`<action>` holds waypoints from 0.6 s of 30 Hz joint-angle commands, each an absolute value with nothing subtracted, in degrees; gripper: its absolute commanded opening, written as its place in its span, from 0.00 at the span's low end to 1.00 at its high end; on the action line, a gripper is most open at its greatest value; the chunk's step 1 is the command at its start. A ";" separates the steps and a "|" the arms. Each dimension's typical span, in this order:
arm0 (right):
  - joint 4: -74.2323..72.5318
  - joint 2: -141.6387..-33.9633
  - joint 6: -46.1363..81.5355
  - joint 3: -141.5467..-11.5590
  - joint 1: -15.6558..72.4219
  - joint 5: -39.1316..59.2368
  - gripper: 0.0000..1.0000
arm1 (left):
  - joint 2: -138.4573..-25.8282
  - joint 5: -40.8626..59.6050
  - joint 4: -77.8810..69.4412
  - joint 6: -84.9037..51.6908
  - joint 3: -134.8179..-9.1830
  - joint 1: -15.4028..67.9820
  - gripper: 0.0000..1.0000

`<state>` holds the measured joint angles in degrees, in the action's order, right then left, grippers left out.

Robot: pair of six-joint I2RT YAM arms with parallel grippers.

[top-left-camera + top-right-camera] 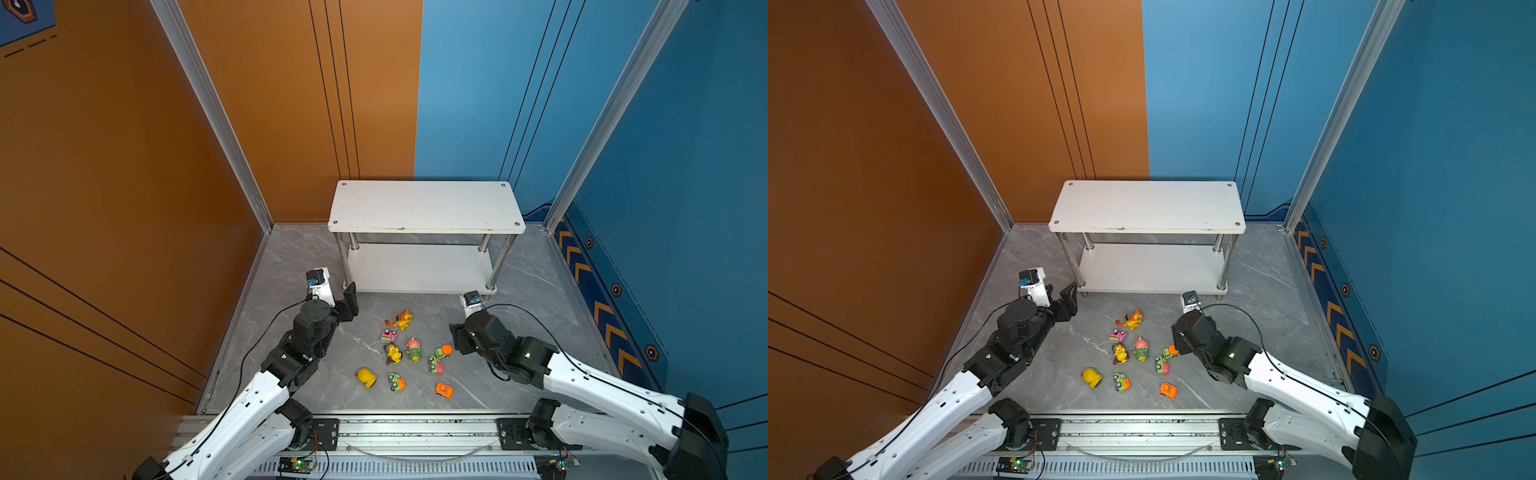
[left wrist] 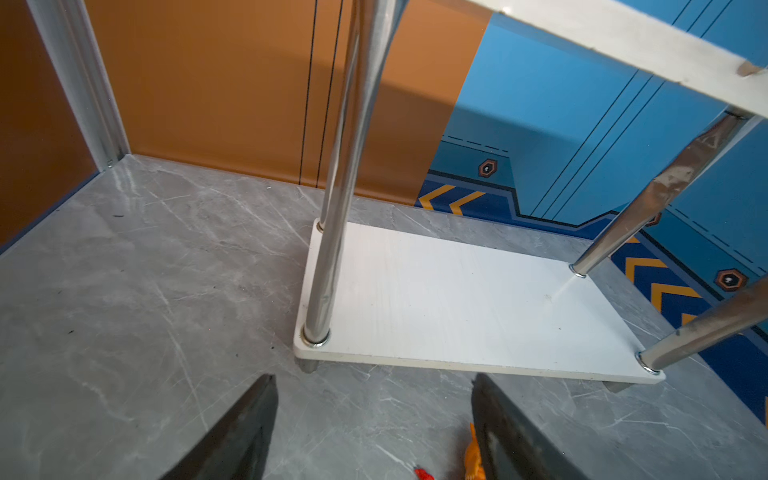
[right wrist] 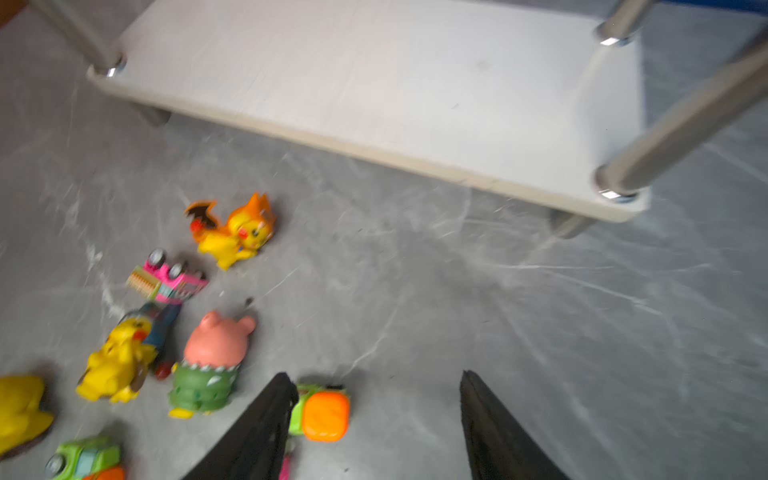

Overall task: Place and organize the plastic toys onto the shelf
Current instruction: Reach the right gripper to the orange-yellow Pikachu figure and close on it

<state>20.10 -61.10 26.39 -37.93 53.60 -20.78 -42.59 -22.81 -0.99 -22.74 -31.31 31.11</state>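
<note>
Right wrist view motion-blurred; orange figurine (image 2: 473, 455) half hidden behind left end effector (image 2: 372, 378)

Toy cluster (image 1: 413, 349) just before white shelf (image 1: 424, 205)

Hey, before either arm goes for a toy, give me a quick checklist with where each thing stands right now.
1. Left gripper open and empty: ok.
2. Right gripper open and empty: ok.
3. Shelf boards bare for placing: ok, both top and lower.
4. Toys all lying on the table between the arms: ok, nine counted.
5. Green and orange car centred under the right gripper: not ok, it shows close beside one finger, off centre.
6. Pink car standing on its wheels: not ok, it is tipped over.
</note>
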 commanded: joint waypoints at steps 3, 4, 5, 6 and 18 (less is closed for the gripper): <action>18.23 -70.61 27.86 -44.91 56.51 -14.96 0.61 | -43.97 -22.23 4.60 -25.93 -28.55 31.46 0.71; 17.05 -72.26 27.98 -45.70 56.21 -12.95 0.56 | -44.92 -21.18 4.33 -26.46 -28.24 31.45 0.71; 15.84 -73.39 28.29 -46.17 55.77 -11.37 0.50 | -45.98 -20.26 4.05 -26.86 -28.07 31.51 0.72; 14.85 -74.36 28.74 -46.49 55.24 -9.93 0.49 | -46.77 -19.64 3.60 -27.03 -27.91 31.55 0.72; -0.67 -91.40 39.86 -52.14 46.60 11.03 0.78 | -55.04 -16.36 -3.92 -24.62 -29.17 31.15 0.75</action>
